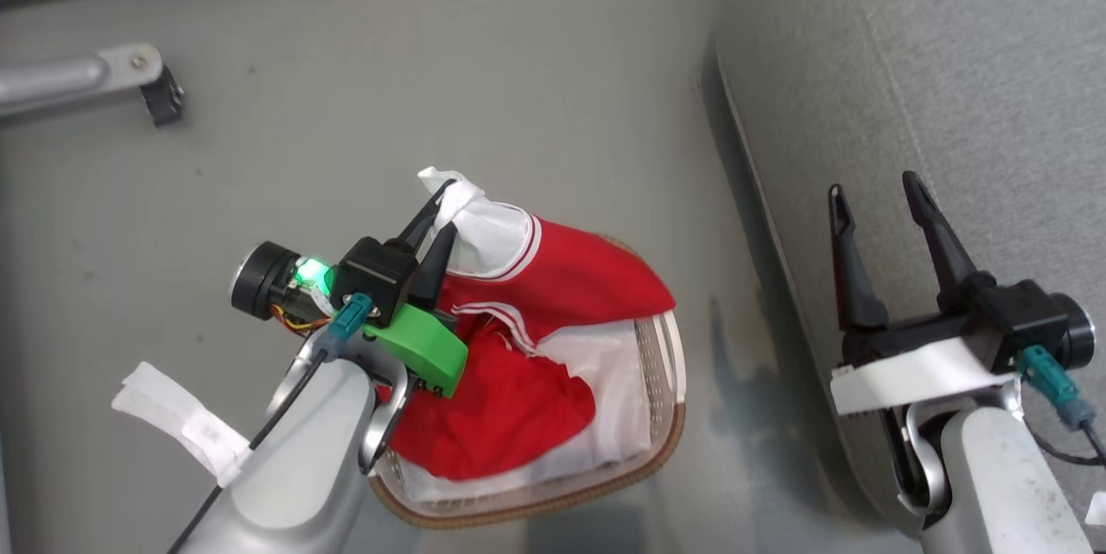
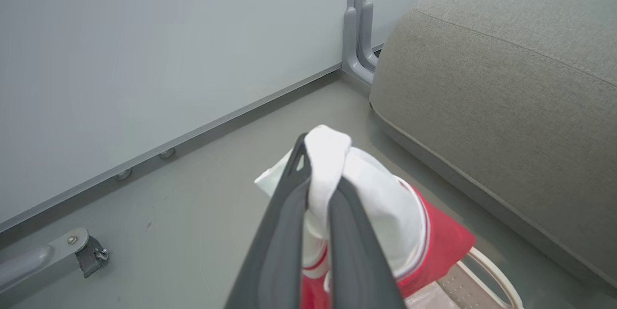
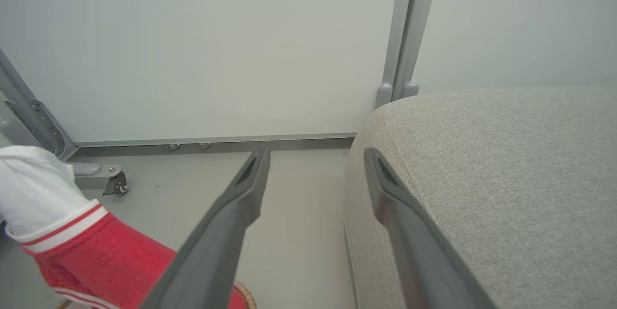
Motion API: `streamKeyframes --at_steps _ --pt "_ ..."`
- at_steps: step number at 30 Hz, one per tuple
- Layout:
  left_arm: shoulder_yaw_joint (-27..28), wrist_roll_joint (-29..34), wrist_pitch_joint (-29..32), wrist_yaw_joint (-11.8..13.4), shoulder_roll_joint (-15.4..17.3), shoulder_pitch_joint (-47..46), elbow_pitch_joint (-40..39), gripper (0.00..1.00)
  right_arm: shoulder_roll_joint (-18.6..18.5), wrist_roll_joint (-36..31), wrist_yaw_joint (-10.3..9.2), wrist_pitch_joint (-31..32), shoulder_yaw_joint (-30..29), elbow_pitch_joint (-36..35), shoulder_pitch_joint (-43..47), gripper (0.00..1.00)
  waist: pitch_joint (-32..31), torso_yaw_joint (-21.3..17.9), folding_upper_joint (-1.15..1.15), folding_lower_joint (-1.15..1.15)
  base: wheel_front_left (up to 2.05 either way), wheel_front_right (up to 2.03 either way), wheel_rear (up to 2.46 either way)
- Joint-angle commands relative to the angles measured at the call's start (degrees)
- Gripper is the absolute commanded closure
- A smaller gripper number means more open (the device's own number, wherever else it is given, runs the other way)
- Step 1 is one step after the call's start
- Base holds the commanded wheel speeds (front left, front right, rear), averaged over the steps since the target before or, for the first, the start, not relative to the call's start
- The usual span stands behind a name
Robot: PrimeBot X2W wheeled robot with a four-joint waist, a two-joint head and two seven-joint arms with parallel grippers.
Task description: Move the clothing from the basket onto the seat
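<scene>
- Currently, the left gripper (image 1: 450, 206) is clamped tight on the white cuff (image 1: 484, 230) of the striped garment (image 1: 570, 269). In the left wrist view the cuff (image 2: 376, 193) bunches out between and over the two dark fingers (image 2: 284, 232).
- From that grip the striped garment hangs down and drapes across the far rim of the basket (image 1: 665, 442), its red body and white stripes spread over the basket's upper part.
- The plain red garment (image 1: 501, 398) lies inside the basket, crumpled on the white liner (image 1: 618, 372), partly under the left wrist.
- The basket stands on the grey floor (image 1: 432, 61), near the seat (image 1: 950, 61), with a strip of floor between them.
- The right gripper (image 1: 873, 184) is spread wide and holds nothing. In the head view its fingers lie over the seat's near edge. In the right wrist view one finger (image 3: 241, 203) shows against the floor and the other against the seat (image 3: 506, 164).
- No clothing lies on the seat.
- A metal leg (image 1: 130, 74) with a small dark foot stands on the floor, well apart from the basket.
</scene>
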Motion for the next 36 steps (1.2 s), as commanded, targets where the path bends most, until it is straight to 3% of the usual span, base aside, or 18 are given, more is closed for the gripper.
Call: streamKeyframes --at_steps 1,7,18,24,36 --pt "-0.2 0.8 0.4 -0.3 0.9 0.2 -1.0 1.0 -0.2 -0.4 -0.04 -0.3 0.3 0.3 1.5 0.0 -9.1 1.4 0.0 0.0 0.0 0.0 0.0" --pt "-0.8 1.2 4.4 -1.4 4.6 -4.6 -6.1 1.0 -0.2 -0.9 -0.04 -0.3 2.2 1.1 4.6 0.0 -15.0 1.2 0.0 0.0 0.0 0.0 0.0" --pt "-0.5 0.3 11.6 -2.5 9.7 -15.6 -11.9 1.0 -0.2 -1.6 -0.04 -0.3 4.9 1.6 5.6 0.0 -17.8 0.6 0.0 0.0 0.0 0.0 0.0" --pt "0.5 -0.6 14.2 -2.4 9.9 -19.8 -12.5 1.0 -0.2 -2.0 -0.05 -0.3 7.3 1.4 3.7 0.0 -17.8 0.2 0.0 0.0 0.0 0.0 0.0" --pt "-1.8 -1.1 15.8 -2.3 6.6 -24.8 -10.5 1.0 -0.2 -2.5 -0.04 -0.3 16.4 2.7 -1.7 0.0 -18.5 0.7 0.0 0.0 0.0 0.0 0.0"
